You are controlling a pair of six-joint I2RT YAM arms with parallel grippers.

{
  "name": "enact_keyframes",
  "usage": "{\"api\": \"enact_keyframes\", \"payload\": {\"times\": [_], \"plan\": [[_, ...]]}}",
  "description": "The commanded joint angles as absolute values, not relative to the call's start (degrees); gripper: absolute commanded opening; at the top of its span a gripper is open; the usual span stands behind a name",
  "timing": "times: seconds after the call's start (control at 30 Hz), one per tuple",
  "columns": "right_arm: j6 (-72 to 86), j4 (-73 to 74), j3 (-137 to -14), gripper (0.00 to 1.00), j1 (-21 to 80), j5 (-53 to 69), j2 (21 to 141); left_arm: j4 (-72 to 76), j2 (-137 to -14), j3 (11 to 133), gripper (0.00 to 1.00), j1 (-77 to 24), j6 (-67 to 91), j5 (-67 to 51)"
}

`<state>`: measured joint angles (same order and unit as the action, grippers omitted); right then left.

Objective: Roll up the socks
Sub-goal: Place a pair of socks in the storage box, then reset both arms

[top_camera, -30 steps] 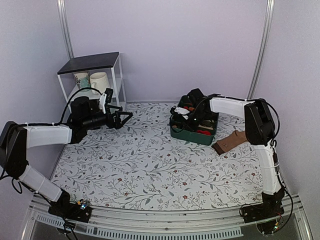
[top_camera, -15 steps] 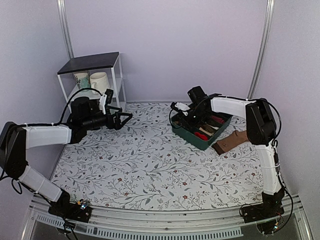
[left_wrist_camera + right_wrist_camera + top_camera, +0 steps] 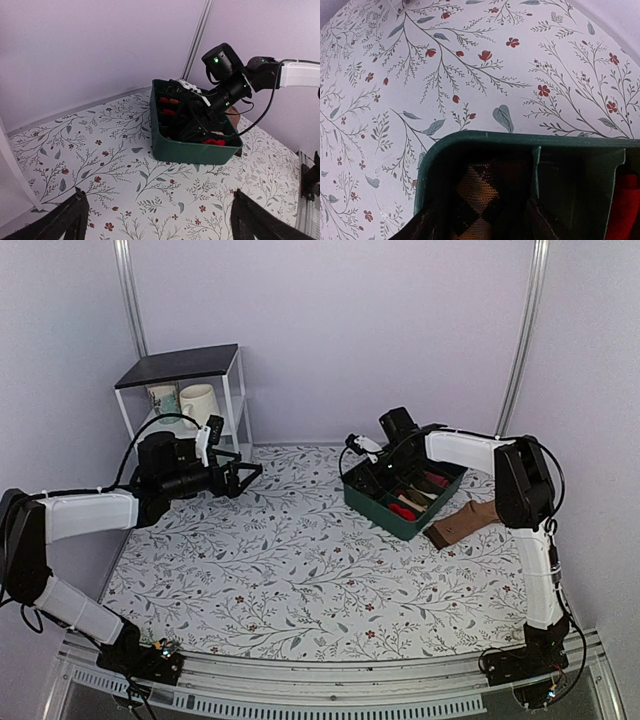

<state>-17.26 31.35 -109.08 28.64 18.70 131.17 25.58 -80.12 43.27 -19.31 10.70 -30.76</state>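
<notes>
Two hazards, larger first.

1. Bin upset: the right gripper [image 3: 481,222] is down inside the green bin [image 3: 190,150], at its corner compartment. If a finger hooks the wall or divider on the way up, the bin could be dragged or tipped and its contents spilled.
2. Partial pick: the socks [image 3: 474,197] are bunched in that compartment. A shallow pinch would likely take one layer only, leaving the rest snagged behind the divider.

Hand states:
- Right gripper: jaws spread wide either side of the argyle knit, and nothing looks clamped.
- Left gripper [image 3: 157,200]: jaws fully apart and empty, held above the table well away from the bin.

Count, by size:
- Table [image 3: 300,580], floral cloth: 1.
- Arms: 2.
- Shelf [image 3: 180,365], far left corner: 1.
- Green bin, with dividers: 1.
- Plain brown sock [image 3: 465,522], on the cloth just beside the bin: 1.
- Argyle socks: one patch shows in the bin, and I cannot tell whether it is a single or a pair.
- Mugs [image 3: 198,400], under the shelf top: 2.
- Red bundles [image 3: 215,142], in the bin: at least 2.
</notes>
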Motion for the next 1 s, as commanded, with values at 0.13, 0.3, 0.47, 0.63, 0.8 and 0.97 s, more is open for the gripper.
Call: {"api": "enact_keyframes", "payload": {"times": [0.13,0.3,0.47,0.63,0.8,0.97], "plan": [[-9.2,26.6,-107.3,0.59,26.4,18.6,122.4,24.7,-79.0,43.6,0.99,-18.7,10.4,-29.9],[-1.3,23.4,-102.7,0.61,25.9,11.7,116.2,24.1,-78.9,43.9,0.99,-18.7,10.3,-28.8],[4.8,23.3,-94.6,0.65,23.7,5.3,108.0,23.2,-78.9,44.7,0.99,-18.6,10.1,-26.2],[10.0,23.6,-83.2,0.68,19.6,1.1,99.3,24.5,-79.9,45.3,0.99,-18.3,10.3,-25.9],[14.4,25.1,-74.1,0.68,16.0,1.5,93.9,27.2,-81.1,45.7,0.99,-18.1,10.4,-28.7],[17.1,24.2,-70.3,0.64,13.1,5.5,94.1,22.2,-83.2,48.8,0.99,-18.1,9.1,-30.9]]}}
